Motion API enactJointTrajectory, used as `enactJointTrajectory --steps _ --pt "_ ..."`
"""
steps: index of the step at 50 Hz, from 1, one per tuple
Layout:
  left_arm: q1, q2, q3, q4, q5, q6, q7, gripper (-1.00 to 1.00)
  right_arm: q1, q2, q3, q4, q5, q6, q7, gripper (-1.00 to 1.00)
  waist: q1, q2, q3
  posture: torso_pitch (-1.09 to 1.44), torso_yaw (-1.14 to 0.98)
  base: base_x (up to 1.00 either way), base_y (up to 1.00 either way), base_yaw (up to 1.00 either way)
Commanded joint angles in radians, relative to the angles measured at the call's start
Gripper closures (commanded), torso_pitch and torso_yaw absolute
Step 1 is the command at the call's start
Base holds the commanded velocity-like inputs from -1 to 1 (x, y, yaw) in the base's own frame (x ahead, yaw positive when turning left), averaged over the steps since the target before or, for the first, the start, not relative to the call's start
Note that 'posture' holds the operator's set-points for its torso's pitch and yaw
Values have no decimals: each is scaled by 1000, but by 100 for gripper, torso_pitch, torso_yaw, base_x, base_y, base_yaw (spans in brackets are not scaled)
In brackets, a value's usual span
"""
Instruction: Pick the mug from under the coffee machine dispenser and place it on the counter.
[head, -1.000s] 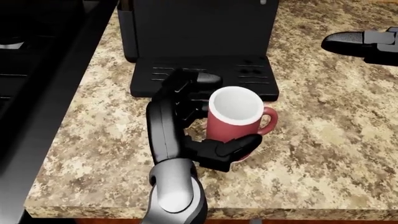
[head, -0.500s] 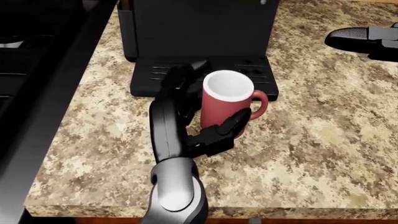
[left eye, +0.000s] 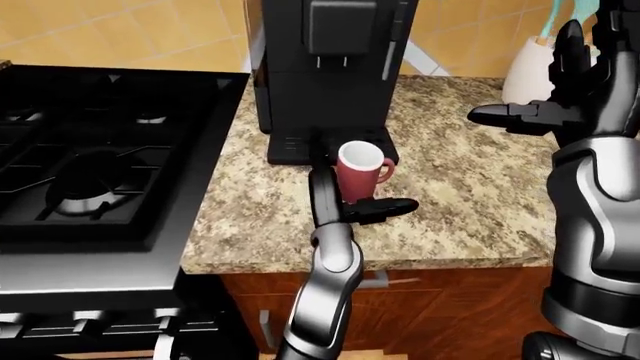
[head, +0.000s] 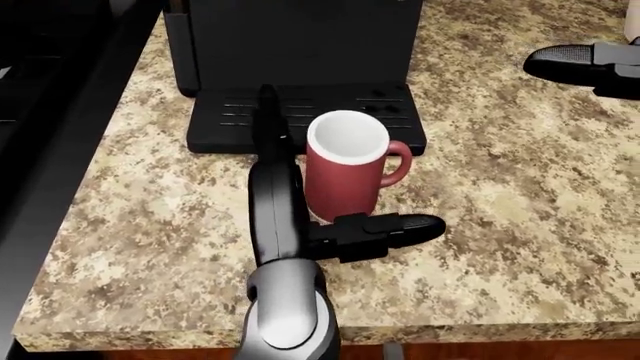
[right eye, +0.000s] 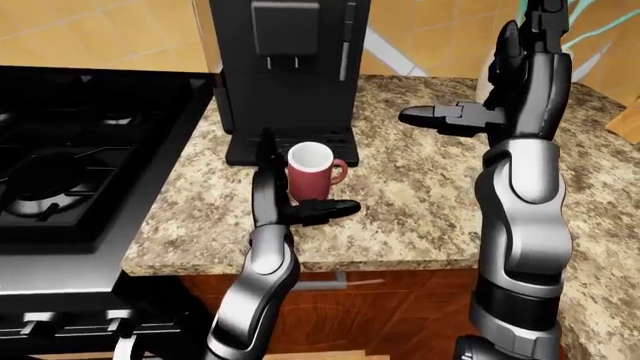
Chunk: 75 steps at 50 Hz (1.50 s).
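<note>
The coffee machine (left eye: 325, 71) stands on the granite counter (head: 510, 225), and the red mug (head: 343, 172) sits upright on the counter just outside its drip tray, so the placing looks essentially done. The left hand (head: 330, 202) stands beside the mug with fingers spread wide, holding nothing; the right hand (right eye: 480, 116) hovers open, well right of the machine.

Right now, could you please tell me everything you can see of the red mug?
The red mug has a white inside and rim, looks glazed ceramic and empty. It stands upright on the speckled stone counter, just off the coffee machine's drip tray, its handle pointing to the view's right. The left hand stands open beside it, one finger lying below its base; contact is unclear.
</note>
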Motion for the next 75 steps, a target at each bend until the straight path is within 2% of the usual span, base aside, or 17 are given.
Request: enactJointTrajectory --steps 1,8,26,33,38,42,47,48,51,53,55,59,63,65,71,75 --pt "-4 -6 7 -15 4 32 21 -100 -28 -16 -12 -29 -2 -24 0 -100 2 -9 -15 0 0 0 0 0" --pt "14 -7 -20 -120 28 101 19 -100 -24 -14 -12 -33 -2 -24 2 -100 0 -8 -12 0 0 0 0 0" --pt "24 19 -23 -259 70 192 -4 -100 -32 -18 -13 -32 2 -19 1 -100 1 -6 -9 0 0 0 0 0" --pt "11 46 -35 -387 111 281 -54 -100 -31 -19 -12 -31 1 -20 1 -100 1 -4 -9 0 0 0 0 0" --pt "-21 62 -17 -490 161 361 -114 -100 -30 -17 -11 -32 -1 -20 2 -100 1 -2 -7 0 0 0 0 0" --pt "-56 101 34 -522 173 386 -178 -100 -30 -17 -12 -33 -2 -19 3 -100 3 1 -7 0 0 0 0 0" --pt "-103 195 164 -552 122 401 -284 -100 -28 -15 -10 -32 -4 -22 3 -100 3 7 -6 0 0 0 0 0" --pt "-106 206 174 -559 112 403 -290 -100 -29 -15 -11 -32 -5 -22 4 -100 3 9 -6 0 0 0 0 0" --pt "-116 260 228 -577 60 411 -340 -100 -29 -15 -10 -33 -6 -21 3 -100 2 14 -6 0 0 0 0 0" --pt "-136 288 289 -597 -8 444 -379 -100 -28 -15 -11 -36 -5 -18 3 -100 2 16 -5 0 0 0 0 0" --pt "-157 328 318 -608 -39 455 -382 -100 -28 -15 -11 -38 -5 -17 3 -100 3 20 -5 0 0 0 0 0" --pt "-231 439 399 -623 -115 486 -426 -100 -28 -14 -10 -38 -6 -17 3 -100 2 26 -4 0 0 0 0 0" --pt "-254 525 421 -607 -123 453 -457 -100 -31 -14 -10 -35 -6 -17 4 -100 0 34 -1 0 0 0 0 0" --pt "-293 572 469 -615 -148 464 -485 -100 -35 -18 -13 -35 -3 -14 3 -100 0 36 -2 0 0 0 0 0" --pt "-342 659 549 -603 -228 468 -487 -100 -39 -20 -9 -36 -4 -13 2 -100 -4 44 4 0 0 0 0 0" --pt "-371 715 570 -605 -272 468 -470 -100 -40 -21 -11 -34 -5 -14 3 -100 -5 49 4 0 0 0 0 0"
